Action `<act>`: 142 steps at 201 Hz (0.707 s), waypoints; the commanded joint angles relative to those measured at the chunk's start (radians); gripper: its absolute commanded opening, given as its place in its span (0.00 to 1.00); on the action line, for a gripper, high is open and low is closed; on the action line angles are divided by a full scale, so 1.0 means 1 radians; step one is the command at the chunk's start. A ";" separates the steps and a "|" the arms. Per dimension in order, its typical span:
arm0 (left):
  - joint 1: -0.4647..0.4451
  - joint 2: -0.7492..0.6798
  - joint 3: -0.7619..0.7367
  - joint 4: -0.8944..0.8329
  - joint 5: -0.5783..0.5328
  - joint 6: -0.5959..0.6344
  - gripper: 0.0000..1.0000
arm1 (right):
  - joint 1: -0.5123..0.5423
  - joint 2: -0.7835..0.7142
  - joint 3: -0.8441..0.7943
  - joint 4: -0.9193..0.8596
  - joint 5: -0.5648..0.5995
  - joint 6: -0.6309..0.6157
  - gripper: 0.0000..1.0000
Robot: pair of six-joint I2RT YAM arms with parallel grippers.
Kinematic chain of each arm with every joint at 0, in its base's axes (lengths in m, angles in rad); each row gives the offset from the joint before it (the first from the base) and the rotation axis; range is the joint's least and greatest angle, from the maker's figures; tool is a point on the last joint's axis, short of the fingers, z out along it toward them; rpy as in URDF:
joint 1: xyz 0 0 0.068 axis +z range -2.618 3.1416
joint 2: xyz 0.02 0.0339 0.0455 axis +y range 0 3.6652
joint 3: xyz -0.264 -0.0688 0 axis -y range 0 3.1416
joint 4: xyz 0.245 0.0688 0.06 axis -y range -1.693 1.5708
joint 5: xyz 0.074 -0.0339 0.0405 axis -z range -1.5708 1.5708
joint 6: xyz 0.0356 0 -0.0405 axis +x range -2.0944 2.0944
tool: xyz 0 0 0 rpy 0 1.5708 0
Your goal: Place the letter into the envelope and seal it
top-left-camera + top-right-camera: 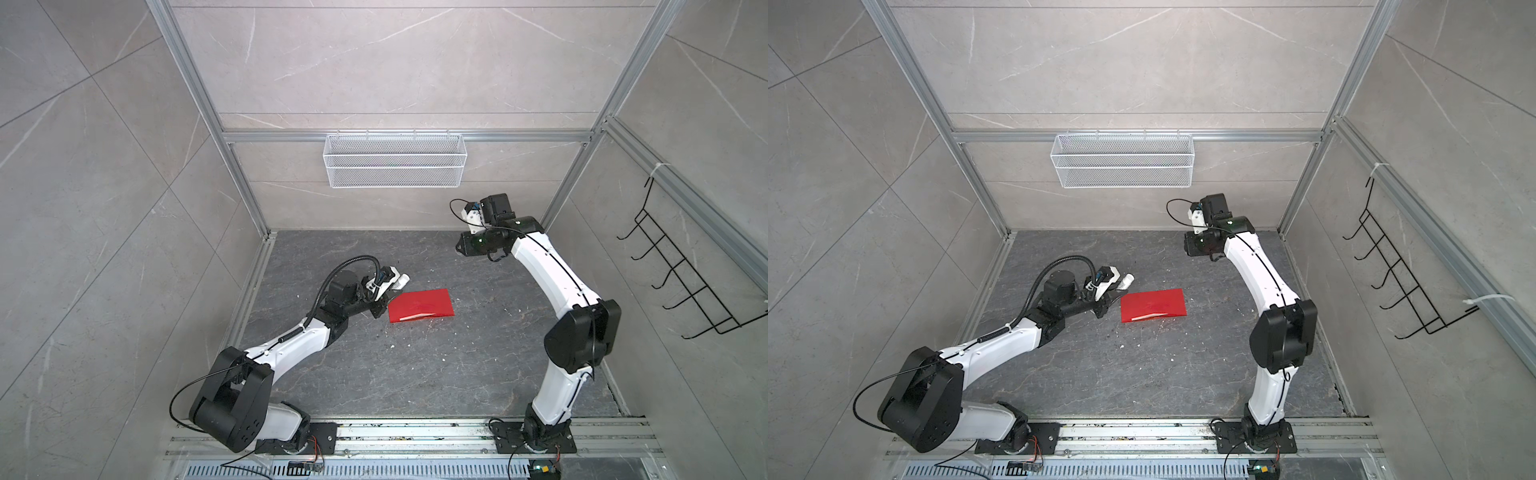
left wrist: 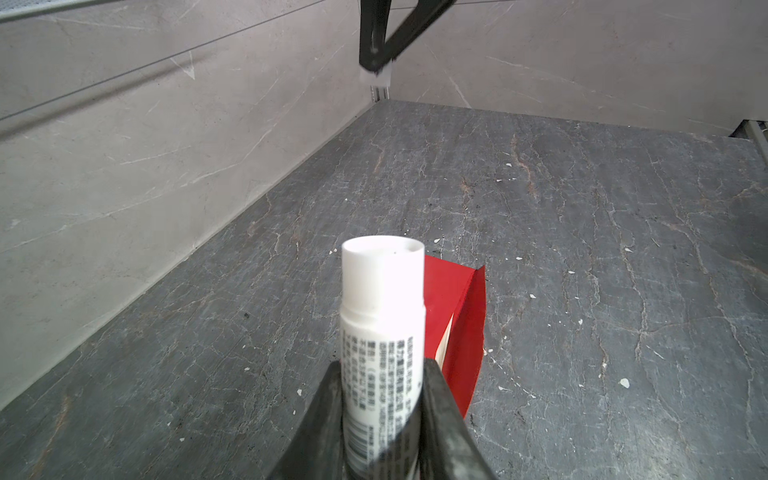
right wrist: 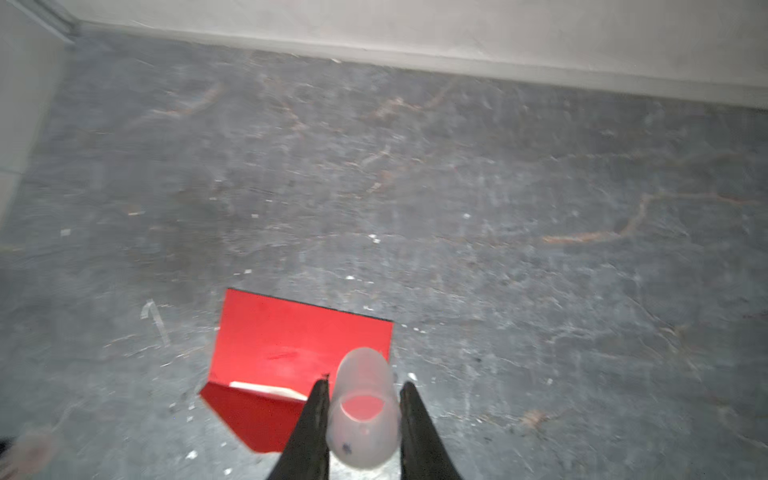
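Left hand (image 2: 382, 370): tube (image 2: 382, 291), right hand (image 3: 365, 382): cap (image 3: 362, 419) (translucent)

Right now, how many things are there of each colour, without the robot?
Red: 1, red paper envelope
Tan: 1, tan paper letter inside it
White: 2, white plastic glue-stick tube, white wire-mesh basket
Clear: 1, frosted plastic cap
Black: 1, black wire hook rack
Total: 6

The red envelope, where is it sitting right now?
In both top views the envelope lies near the middle of the dark tabletop, just right of the left end effector, which grips a white glue stick.
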 commanded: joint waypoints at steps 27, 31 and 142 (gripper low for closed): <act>-0.008 -0.057 -0.018 0.044 0.009 -0.012 0.00 | -0.028 0.186 0.075 -0.036 0.166 0.017 0.00; -0.008 -0.059 -0.021 0.043 0.008 -0.013 0.00 | -0.029 0.198 0.077 -0.036 0.168 0.018 0.00; -0.009 -0.076 -0.040 0.044 -0.005 -0.012 0.00 | -0.042 0.368 0.128 -0.054 0.190 0.022 0.00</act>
